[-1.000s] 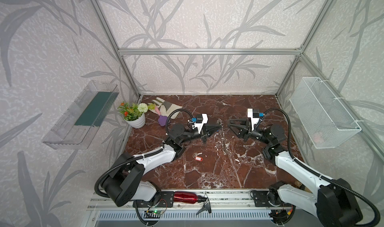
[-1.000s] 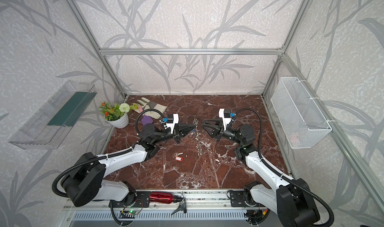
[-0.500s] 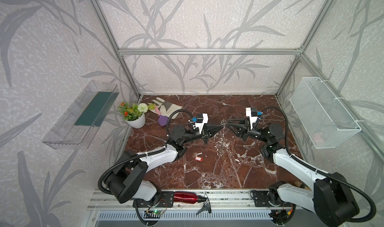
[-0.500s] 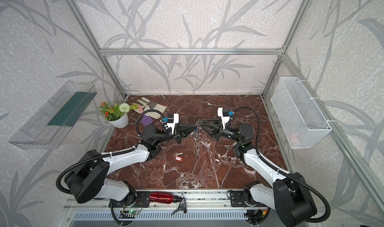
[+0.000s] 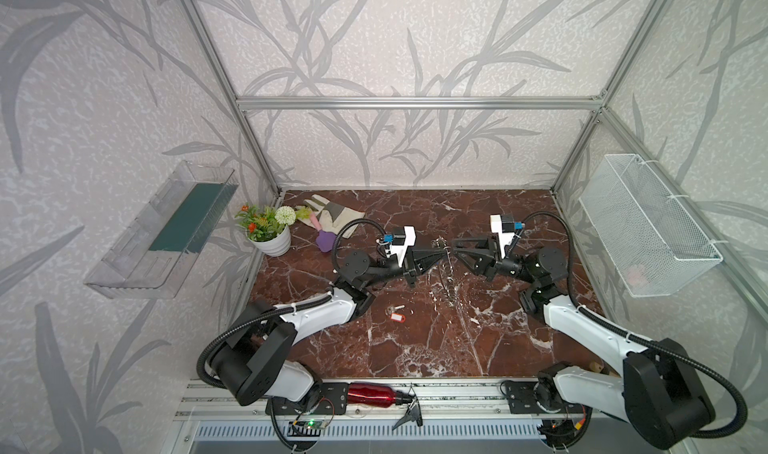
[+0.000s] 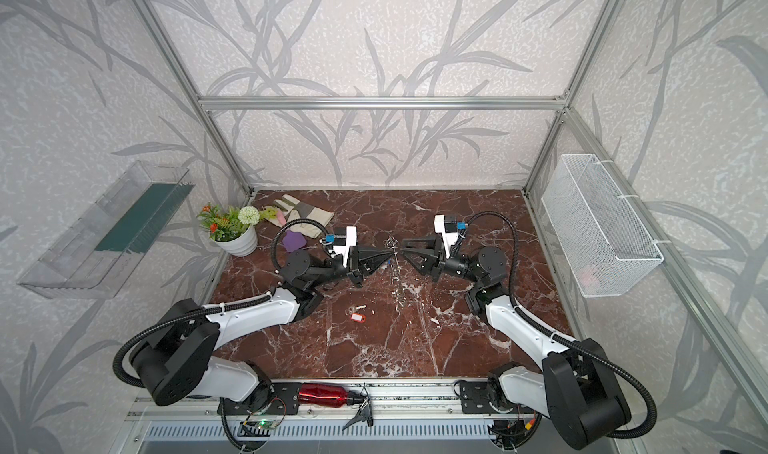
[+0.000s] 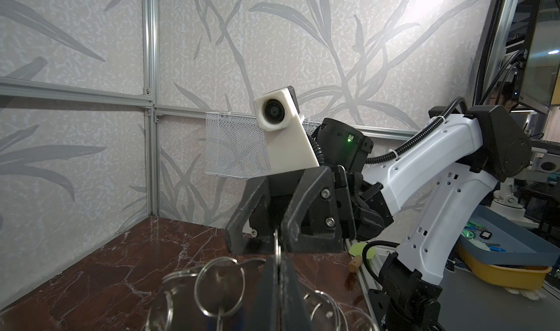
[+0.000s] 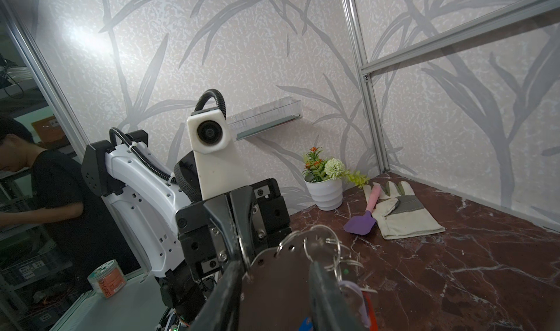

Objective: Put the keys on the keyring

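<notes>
Down on the front rail a red bottle (image 5: 370, 393) lies idle. Just past it, on the bench (image 5: 419, 348), a red-tagged key (image 5: 397, 316) lies flat and alone, well apart from the action, and by my reckoning that one is yet to go on. Up over the middle now, clear of the bench: the left tool (image 5: 444, 251) has its jaws pressed together on the keyring (image 8: 278, 284). It looks to pinch it at the ring-lined edge, as far as the right wrist view shows, with the grey plate reaching toward the other arm. Tip to tip with it, the right tool (image 5: 456, 248) has its jaws apart, the plate's end lying in the gap between them and nothing visibly pinched. Split rings crowd the plate's rim, and hung keys (image 8: 356, 297) with lilac and red tags dangle below it, so part of the job looks done. The step in hand, I'd say, is settling the keyring between both arms so that one ring can be worked. To do it well, the left needs a firm clamp with no twisting. The right should close on bare plate, not on the bunch of rings, square and gentle, so the dangling keys don't swing or snag. At the back, a glove (image 5: 334, 215), a purple trowel (image 5: 325, 240) and a potted plant (image 5: 272, 244) sit out of the way.
</notes>
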Motion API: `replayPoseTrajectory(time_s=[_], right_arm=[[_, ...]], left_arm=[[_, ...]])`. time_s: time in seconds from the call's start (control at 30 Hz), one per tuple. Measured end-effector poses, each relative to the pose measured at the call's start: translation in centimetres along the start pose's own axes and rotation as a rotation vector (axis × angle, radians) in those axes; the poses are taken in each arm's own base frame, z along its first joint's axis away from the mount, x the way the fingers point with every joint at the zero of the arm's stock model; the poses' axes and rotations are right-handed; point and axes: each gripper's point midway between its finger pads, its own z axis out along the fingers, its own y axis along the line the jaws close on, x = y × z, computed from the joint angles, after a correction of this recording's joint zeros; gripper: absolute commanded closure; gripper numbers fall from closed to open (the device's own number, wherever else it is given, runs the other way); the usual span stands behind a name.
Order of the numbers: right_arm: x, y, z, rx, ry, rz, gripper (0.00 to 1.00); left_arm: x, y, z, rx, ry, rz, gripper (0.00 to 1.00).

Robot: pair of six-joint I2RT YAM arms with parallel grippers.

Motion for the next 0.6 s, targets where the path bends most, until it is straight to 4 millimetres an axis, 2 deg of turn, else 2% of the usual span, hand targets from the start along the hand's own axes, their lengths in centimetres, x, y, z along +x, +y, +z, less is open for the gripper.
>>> replayPoseTrajectory(time_s=[0.27,0.6], right_arm=[[0.81,-0.1,0.44,-0.031,0.02,0.046,0.73],[0.78,0.34,0.74,-0.071,0.026,0.052,0.89]], left_arm=[[0.4,0.19,0.06,-0.002,0.006,-0.01,1.0],[0.72,0.39,0.1,-0.005,0.009,-0.014,1.0]])
